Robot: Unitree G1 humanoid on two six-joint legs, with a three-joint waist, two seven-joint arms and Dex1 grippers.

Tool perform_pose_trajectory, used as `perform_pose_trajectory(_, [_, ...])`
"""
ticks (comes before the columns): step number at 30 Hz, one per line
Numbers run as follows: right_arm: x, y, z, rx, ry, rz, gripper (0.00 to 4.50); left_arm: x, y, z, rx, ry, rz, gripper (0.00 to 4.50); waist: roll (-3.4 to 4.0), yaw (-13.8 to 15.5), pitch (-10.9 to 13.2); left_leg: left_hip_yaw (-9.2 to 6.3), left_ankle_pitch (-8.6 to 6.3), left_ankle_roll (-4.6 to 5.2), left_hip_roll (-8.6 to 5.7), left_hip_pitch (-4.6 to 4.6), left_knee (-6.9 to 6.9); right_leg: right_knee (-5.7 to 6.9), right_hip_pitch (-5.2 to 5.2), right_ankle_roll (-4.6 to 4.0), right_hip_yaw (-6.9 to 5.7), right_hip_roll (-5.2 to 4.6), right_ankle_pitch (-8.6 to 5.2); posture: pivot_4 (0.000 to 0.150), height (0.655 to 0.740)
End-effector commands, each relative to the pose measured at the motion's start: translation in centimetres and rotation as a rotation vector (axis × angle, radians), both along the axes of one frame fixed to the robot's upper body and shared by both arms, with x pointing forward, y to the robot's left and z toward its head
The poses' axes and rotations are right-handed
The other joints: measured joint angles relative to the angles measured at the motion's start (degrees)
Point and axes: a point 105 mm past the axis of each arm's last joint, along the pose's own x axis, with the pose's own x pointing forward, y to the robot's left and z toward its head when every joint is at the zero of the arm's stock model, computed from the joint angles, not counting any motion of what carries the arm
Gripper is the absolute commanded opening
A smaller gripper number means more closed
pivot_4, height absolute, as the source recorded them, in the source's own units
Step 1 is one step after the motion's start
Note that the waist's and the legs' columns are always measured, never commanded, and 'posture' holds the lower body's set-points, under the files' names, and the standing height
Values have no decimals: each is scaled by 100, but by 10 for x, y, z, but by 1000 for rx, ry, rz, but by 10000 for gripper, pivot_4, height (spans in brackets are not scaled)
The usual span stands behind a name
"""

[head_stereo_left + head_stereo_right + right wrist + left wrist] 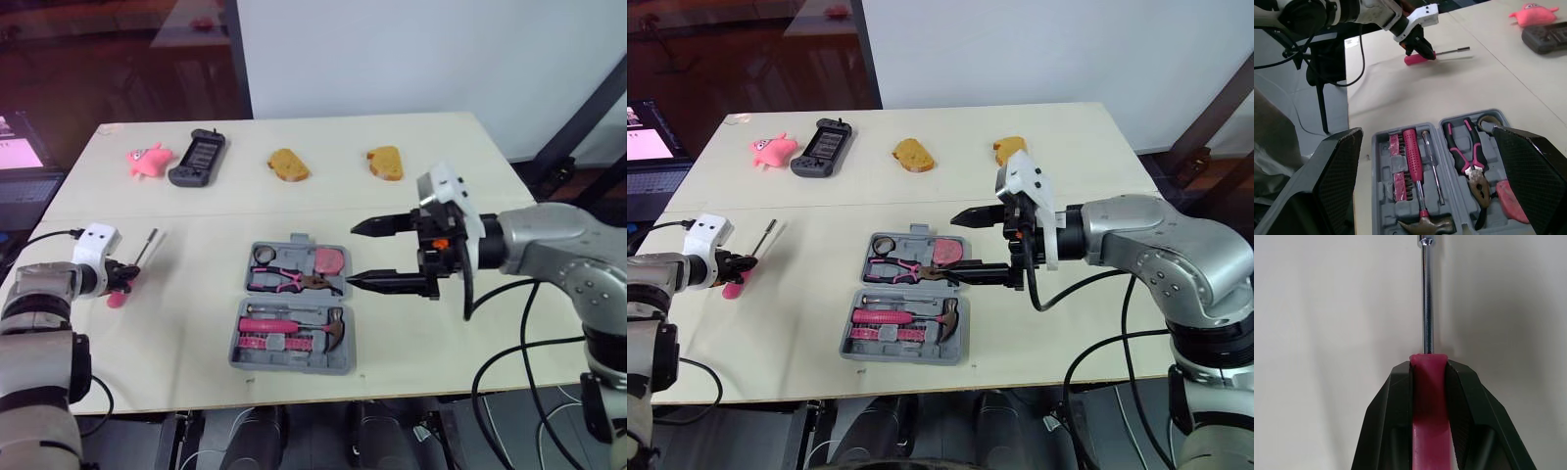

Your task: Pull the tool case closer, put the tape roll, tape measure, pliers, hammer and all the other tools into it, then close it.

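The grey tool case (241, 348) lies open in the middle of the table. In it are the pink-handled pliers (289, 281), a dark tape roll (265, 255), a pink tape measure (330, 260) and a pink-handled hammer (294, 325). My right gripper (351, 255) hovers wide open just right of the case's far half, with nothing between its fingers (1334, 181). At the table's left, my left gripper (122, 279) is shut on the pink handle of a screwdriver (1427, 298), whose steel shaft (147, 245) points away over the tabletop.
Along the far side of the table (441, 352) sit a pink plush toy (149, 160), a black handheld console (198, 157) and two bread pieces (288, 164) (385, 163). A laptop screen (15, 147) stands off the table's left edge.
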Motion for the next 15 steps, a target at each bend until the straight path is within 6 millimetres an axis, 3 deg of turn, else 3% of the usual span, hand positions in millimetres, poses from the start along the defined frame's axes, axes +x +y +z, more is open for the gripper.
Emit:
perform_pose_trajectory(1, [-1,-3,3,5,-50,6,45000,2,1,12,-12,-19,-23,4524,0,-4,0,-1,0,0,0,0,1,0,1,1,0,0,-1,1500,7400])
perform_pose_trajectory(10, [-1,-6,-10,-8,-36,15,45000,-17,-12,0,-89,85,-140,4401,0,-34,0,-2,0,0,0,0,0,1,1,3,1,-4,-2,1500,7400])
perform_pose_trajectory(15, [-3,-2,-13,-10,-32,37,45000,-43,-33,-4,-154,146,-181,4397,3,-88,-1,-9,-1,2,4,2,-3,1,-7,4,16,-9,-3,1500,7400])
